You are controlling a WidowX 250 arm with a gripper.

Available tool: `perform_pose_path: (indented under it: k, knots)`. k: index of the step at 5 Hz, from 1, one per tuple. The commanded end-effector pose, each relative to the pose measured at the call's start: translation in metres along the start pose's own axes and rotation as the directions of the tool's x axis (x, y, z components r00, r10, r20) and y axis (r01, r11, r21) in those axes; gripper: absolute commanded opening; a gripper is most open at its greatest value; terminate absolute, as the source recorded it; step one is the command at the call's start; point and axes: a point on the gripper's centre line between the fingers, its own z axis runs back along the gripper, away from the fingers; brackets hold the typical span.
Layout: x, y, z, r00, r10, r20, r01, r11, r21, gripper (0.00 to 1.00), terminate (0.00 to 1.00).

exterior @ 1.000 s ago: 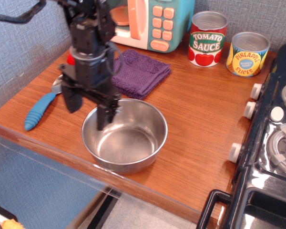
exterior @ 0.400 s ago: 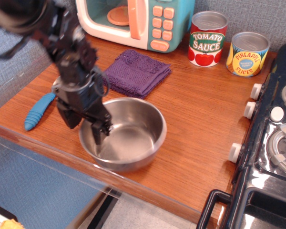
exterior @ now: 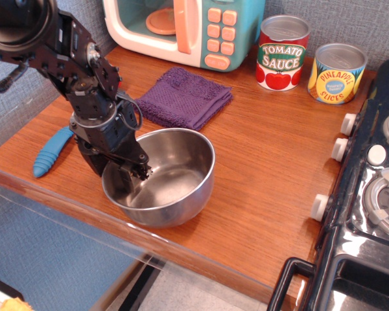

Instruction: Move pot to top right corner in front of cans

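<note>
The shiny steel pot [exterior: 172,173] sits near the counter's front edge, tilted with its right rim raised. My black gripper [exterior: 117,173] is shut on the pot's left rim, one finger inside the bowl and one outside. The two cans stand at the back right: the red Tomato Sauce can [exterior: 282,53] and the yellow and blue Pineapple Slices can [exterior: 336,73]. The bare wood in front of them lies well to the right of the pot.
A purple cloth [exterior: 185,98] lies just behind the pot. A toy microwave [exterior: 185,29] stands at the back. A blue-handled utensil [exterior: 52,150] lies left of my gripper. A black toy stove [exterior: 369,194] borders the counter's right side.
My gripper dropped lower and closed on the pot's left rim. The pot has shifted left and tipped up on its right side.
</note>
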Motion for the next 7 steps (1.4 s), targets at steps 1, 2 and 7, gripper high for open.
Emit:
perform_pose_path:
  k: [1, 2, 7]
  knots:
    - [0.0, 0.005, 0.008, 1.0, -0.009, 0.016, 0.009, 1.0, 0.014, 0.0, 0.0]
    - [0.001, 0.004, 0.013, 1.0, -0.006, 0.028, 0.006, 1.0, 0.011, 0.0, 0.0]
    - [0.071, -0.059, 0.064, 0.983, -0.027, 0.183, 0.062, 0.98, -0.19, 0.0, 0.0]
